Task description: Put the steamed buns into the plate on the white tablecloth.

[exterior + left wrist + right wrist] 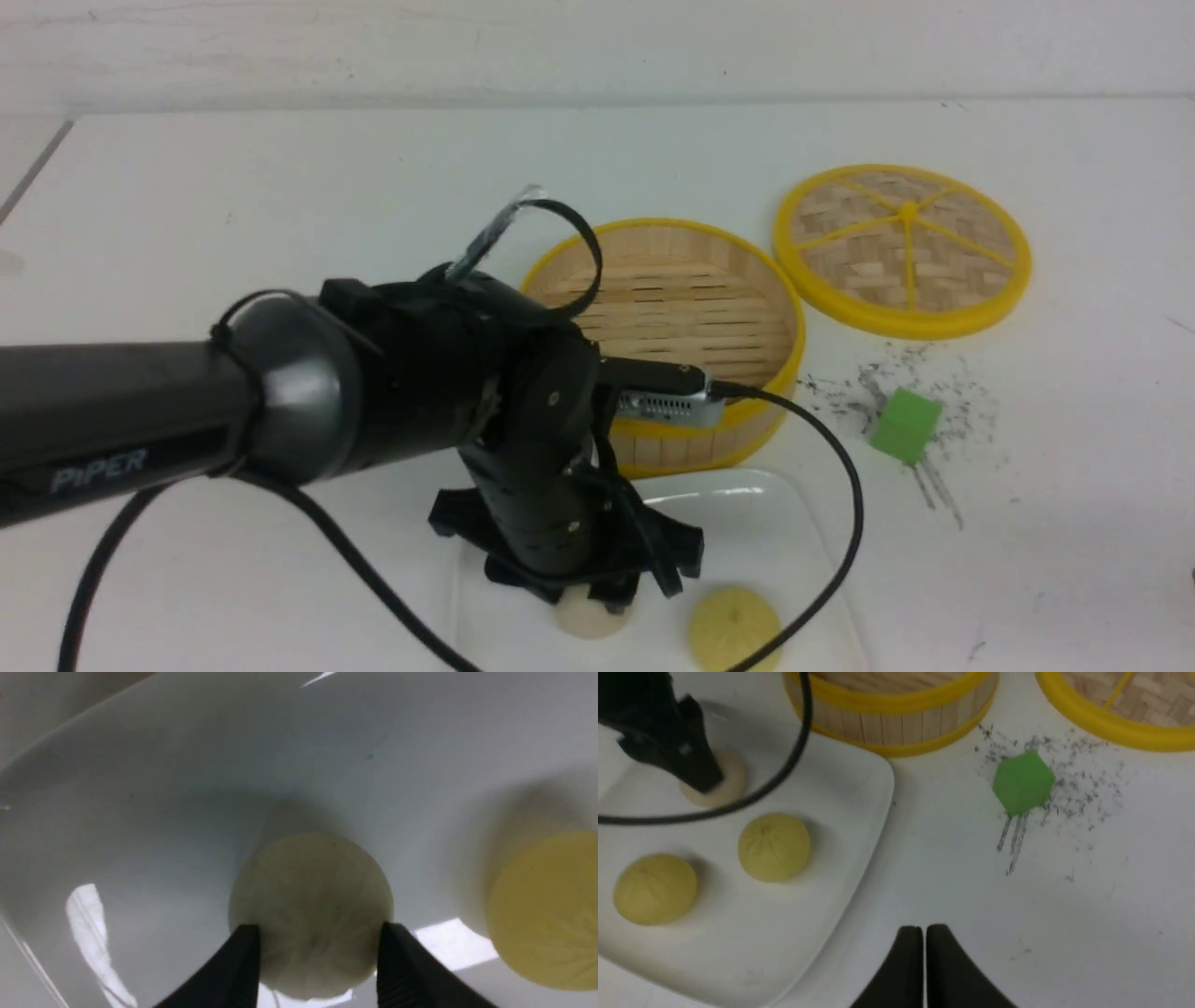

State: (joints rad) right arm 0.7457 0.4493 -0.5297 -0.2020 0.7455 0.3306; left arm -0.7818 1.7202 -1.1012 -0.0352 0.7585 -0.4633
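- Left wrist view: the left gripper [318, 942] has its jaws spread either side of the off-white bun [310, 896], which sits flat on the plate [187, 788]. I judge this a release, not a grip.
- Rightward, two yellow buns [774, 847] lie apart on the same plate.
- The steamer basket [672, 299] shows no bun on its visible slats.
- The right gripper [924, 938], fingers pressed together on nothing, hangs over the white tablecloth [1017, 914], out of the way.

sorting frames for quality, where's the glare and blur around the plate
left wrist view: white glare patches on the plate, beige bun soft with a dark shadow next to it, yellow bun blurred; right wrist view: cable soft-edged, green cube fairly crisp; front view: left arm hides much of the plate
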